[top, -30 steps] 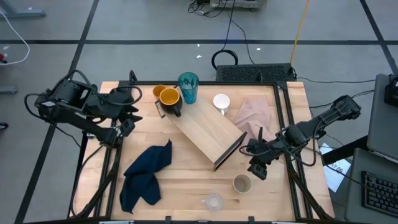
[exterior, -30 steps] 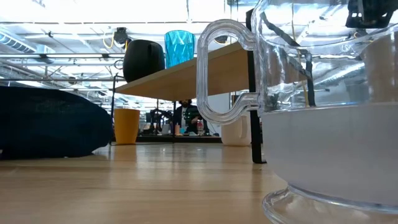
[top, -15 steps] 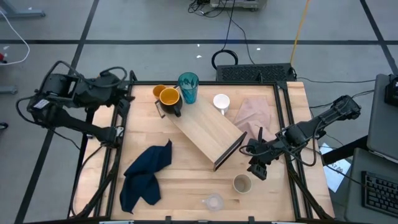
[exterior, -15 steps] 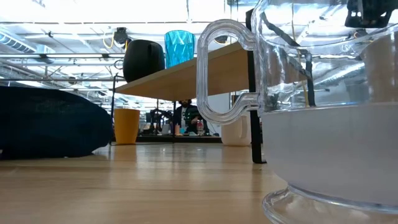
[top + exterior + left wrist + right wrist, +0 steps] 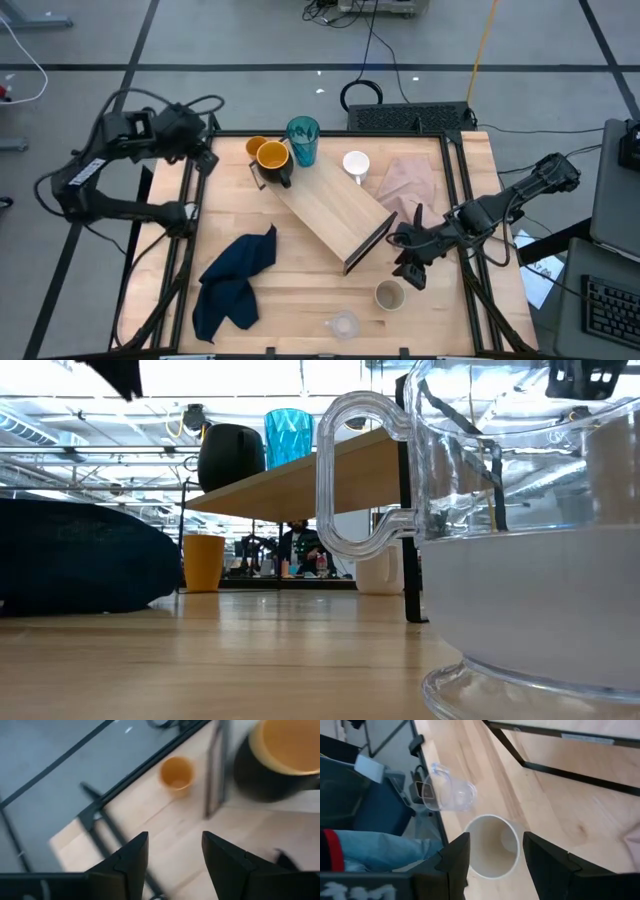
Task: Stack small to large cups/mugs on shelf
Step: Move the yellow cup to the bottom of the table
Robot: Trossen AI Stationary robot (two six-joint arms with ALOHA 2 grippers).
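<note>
The light-wood shelf (image 5: 335,212) lies slantwise mid-table on its dark end supports. The yellow-orange mug (image 5: 273,158) stands on its far-left end. Beside it are the small orange cup (image 5: 256,146) and teal tumbler (image 5: 302,140). The white mug (image 5: 356,164) stands by the shelf's far side. My left gripper (image 5: 205,152) hangs open over the table's far-left corner, with the orange cup (image 5: 176,774) and the mug (image 5: 282,755) ahead. My right gripper (image 5: 409,265) is open just above the beige-grey cup (image 5: 492,845). The clear cup (image 5: 447,794) stands by the near edge.
A dark blue cloth (image 5: 235,282) lies crumpled near-left. A pinkish cloth (image 5: 408,185) lies far-right beside the shelf. Dark frame rails (image 5: 455,200) run along both table sides. Bare wood shows between the shelf and the near edge. The clear cup (image 5: 520,560) fills the low view's right.
My left arm has swung up from the table's left edge and toward its far-left corner, bringing the open gripper near the small orange cup. The cups and shelf have stayed put.
</note>
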